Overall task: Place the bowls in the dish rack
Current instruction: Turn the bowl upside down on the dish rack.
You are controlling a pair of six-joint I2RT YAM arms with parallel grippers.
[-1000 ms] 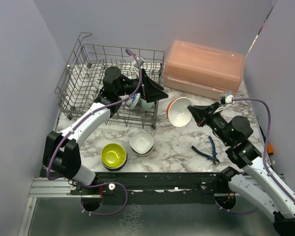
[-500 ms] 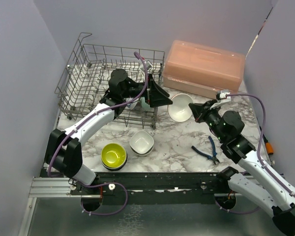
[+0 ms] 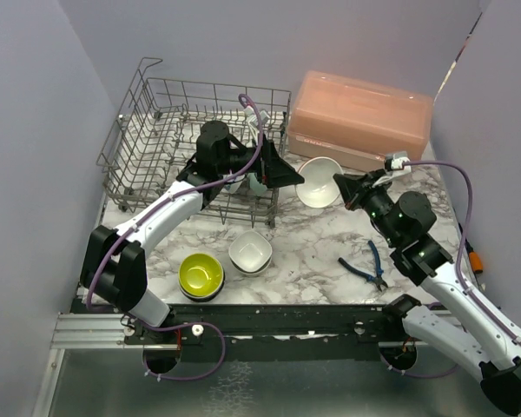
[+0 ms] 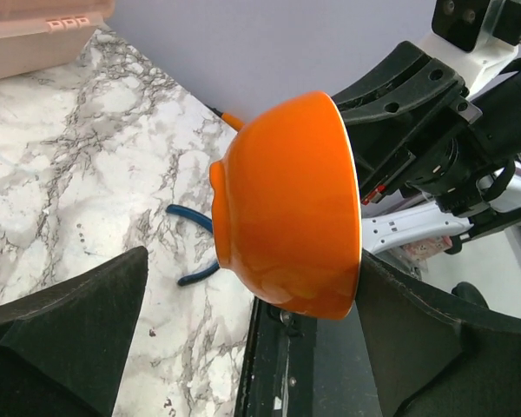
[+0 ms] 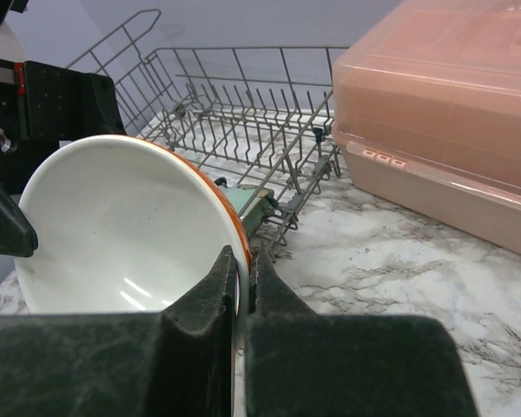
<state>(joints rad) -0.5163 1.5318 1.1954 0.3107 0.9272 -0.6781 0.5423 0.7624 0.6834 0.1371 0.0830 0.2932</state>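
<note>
My right gripper (image 3: 340, 188) is shut on the rim of an orange bowl (image 3: 319, 182) with a white inside, and holds it tilted in the air just right of the dish rack (image 3: 139, 130). In the right wrist view my fingers (image 5: 210, 300) pinch that rim (image 5: 243, 278). My left gripper (image 3: 288, 174) stands wide open at the rack's right end. The orange bowl (image 4: 286, 208) hangs between its two black fingers (image 4: 69, 330). In the rack, a pale teal bowl (image 3: 259, 183) and a blue-patterned one (image 3: 235, 180) are partly hidden by my left arm.
A lime-yellow bowl (image 3: 201, 274) on a dark one and a white bowl (image 3: 250, 252) sit near the table's front edge. Blue-handled pliers (image 3: 365, 265) lie to the right. A pink lidded box (image 3: 360, 122) stands behind. Grey walls close in both sides.
My right gripper has carried the orange bowl slightly back. My left gripper has edged slightly right to meet it, so the bowl now sits between its open fingers.
</note>
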